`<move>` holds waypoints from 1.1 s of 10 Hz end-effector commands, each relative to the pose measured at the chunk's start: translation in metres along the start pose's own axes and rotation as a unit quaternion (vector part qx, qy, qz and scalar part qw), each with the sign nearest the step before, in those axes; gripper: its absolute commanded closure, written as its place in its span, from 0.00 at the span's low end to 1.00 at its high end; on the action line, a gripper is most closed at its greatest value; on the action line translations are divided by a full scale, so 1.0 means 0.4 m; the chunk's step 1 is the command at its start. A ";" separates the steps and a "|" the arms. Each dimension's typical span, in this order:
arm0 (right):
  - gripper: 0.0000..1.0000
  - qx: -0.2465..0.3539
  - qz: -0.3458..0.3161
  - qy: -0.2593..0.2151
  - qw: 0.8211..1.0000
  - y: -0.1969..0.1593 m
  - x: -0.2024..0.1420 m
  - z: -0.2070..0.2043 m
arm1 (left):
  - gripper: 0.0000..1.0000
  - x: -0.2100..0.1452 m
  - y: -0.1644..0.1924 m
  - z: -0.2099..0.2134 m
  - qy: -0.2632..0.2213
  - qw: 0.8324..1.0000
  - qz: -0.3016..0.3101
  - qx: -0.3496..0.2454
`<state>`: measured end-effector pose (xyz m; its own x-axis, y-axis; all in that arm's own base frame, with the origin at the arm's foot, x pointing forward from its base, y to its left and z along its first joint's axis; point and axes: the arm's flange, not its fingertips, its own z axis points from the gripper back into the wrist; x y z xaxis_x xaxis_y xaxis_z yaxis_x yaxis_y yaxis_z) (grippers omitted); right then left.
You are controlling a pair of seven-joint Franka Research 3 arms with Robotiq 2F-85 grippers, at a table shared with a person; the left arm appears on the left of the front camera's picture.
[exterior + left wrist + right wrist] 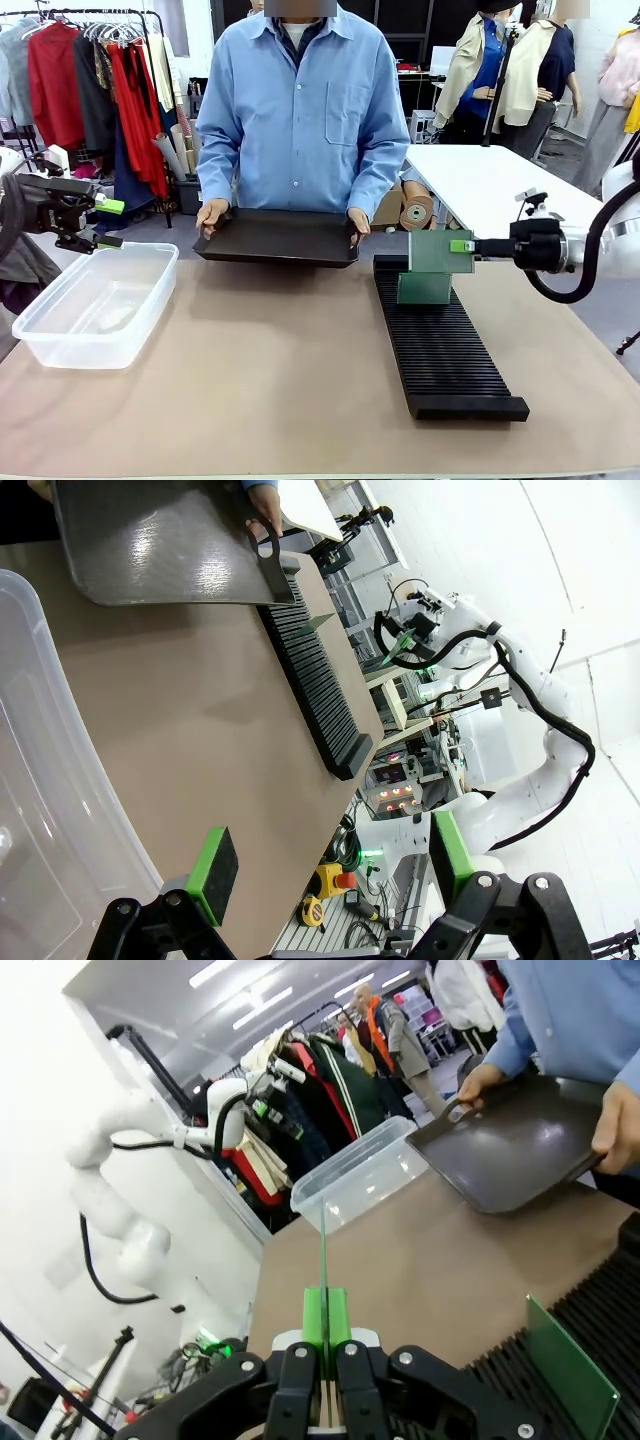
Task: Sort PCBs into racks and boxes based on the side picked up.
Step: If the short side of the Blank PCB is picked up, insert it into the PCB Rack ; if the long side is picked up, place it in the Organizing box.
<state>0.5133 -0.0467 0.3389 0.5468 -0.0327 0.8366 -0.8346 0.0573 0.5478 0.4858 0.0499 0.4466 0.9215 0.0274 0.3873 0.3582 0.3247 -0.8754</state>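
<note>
Bench [300,400], near to far. Rack [440,345]: one PCB [424,287] stood upright in a far slot. Above it, right claw [462,246] pinched a second PCB [441,251] by its edge, vertical, seemingly for slotting alongside. Box [95,305]: left, apparently empty; left claw [110,222] hovered wide, holding nothing. Far edge: person's hands [211,214] held a black tray [278,238].

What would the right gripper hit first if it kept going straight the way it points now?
Probably the clear tub: the right gripper, shut on a circuit board above the rack, points left across the table. It would likely pass in front of the black tray held by the person. Depth is unclear.
</note>
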 end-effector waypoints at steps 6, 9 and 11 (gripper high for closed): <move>1.00 0.019 0.104 -0.029 0.994 -0.047 -0.119 0.049 | 0.00 0.002 -0.005 0.000 -0.003 1.000 0.006 0.001; 1.00 0.012 0.126 -0.032 0.991 -0.063 -0.169 0.067 | 0.00 0.002 -0.005 0.000 -0.003 1.000 0.006 0.001; 1.00 0.012 0.138 -0.022 0.990 -0.087 -0.202 0.066 | 0.00 0.002 -0.005 0.000 -0.003 1.000 0.006 0.001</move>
<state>0.4979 -0.0720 0.2574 0.3309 -0.0753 0.9407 -0.9406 0.0542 0.3352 0.4858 0.0499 0.4466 0.9215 0.0274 0.3873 0.3582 0.3247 -0.8754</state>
